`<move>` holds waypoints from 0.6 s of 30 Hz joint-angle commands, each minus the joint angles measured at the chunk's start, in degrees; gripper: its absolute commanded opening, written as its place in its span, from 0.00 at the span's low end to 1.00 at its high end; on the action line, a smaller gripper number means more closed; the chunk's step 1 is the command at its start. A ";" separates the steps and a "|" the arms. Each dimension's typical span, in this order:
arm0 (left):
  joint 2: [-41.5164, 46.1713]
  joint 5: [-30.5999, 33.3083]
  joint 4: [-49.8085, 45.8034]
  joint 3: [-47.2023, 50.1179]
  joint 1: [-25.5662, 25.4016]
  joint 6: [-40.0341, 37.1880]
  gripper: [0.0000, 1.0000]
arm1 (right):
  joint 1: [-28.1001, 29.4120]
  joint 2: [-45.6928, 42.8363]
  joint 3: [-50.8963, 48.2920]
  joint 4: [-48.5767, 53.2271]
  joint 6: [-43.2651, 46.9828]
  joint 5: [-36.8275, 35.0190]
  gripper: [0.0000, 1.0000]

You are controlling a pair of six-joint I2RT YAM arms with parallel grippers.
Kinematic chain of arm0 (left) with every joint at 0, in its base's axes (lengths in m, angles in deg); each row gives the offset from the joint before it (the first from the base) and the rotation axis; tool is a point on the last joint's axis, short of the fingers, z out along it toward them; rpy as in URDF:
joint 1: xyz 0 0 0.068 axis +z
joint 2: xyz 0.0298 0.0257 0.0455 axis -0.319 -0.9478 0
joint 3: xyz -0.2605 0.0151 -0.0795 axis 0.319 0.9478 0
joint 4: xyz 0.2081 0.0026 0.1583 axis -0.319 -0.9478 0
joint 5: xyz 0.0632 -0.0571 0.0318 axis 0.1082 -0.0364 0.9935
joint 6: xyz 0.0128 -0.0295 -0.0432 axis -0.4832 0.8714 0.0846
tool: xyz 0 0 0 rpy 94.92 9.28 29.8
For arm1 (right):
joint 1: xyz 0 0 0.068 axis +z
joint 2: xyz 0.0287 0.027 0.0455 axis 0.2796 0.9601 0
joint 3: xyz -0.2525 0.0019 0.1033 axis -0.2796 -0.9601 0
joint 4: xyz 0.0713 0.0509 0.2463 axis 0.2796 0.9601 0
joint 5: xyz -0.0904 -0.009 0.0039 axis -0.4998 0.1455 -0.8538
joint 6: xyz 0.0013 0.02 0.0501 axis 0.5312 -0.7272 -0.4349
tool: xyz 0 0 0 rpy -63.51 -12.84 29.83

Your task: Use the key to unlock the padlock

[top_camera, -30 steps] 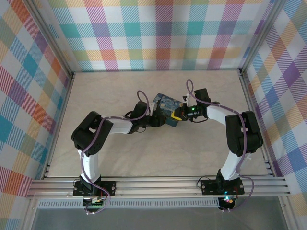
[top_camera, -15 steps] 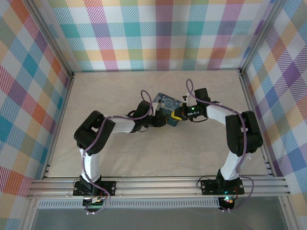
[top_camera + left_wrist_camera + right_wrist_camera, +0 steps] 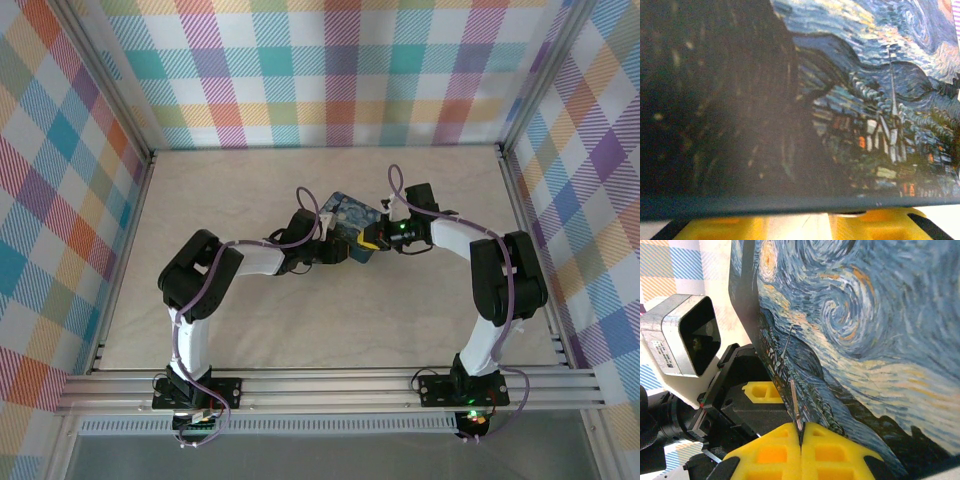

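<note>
The key (image 3: pixel 795 407) is a thin metal sliver that sticks up out of my right gripper (image 3: pixel 801 432), whose yellow fingers are shut on it. Its tip lies close to the edge of the night-sky-print box (image 3: pixel 855 330). In the top view the box (image 3: pixel 347 215) stands tilted mid-table with my right gripper (image 3: pixel 373 240) at its right corner and my left gripper (image 3: pixel 335 250) at its near edge. The box (image 3: pixel 805 100) hangs over my left gripper (image 3: pixel 797 225) and hides the fingertips. A pale gap shows between its yellow fingers (image 3: pixel 875 225). The padlock is hidden.
The left wrist camera housing (image 3: pixel 682 335) and one yellow left finger (image 3: pixel 762 390) sit just left of the box edge, close to the key. Aluminium rails (image 3: pixel 320 385) line the near edge and plaid walls enclose the pale table (image 3: pixel 300 320).
My left arm has slid a little to the right, closer under the box. The box has turned a little, and the right arm has stayed where it was.
</note>
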 commanded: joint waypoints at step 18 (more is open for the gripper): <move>-1.77 0.53 1.24 -2.37 -1.01 7.11 0.32 | 0.77 2.33 -0.17 2.83 1.08 -2.99 0.00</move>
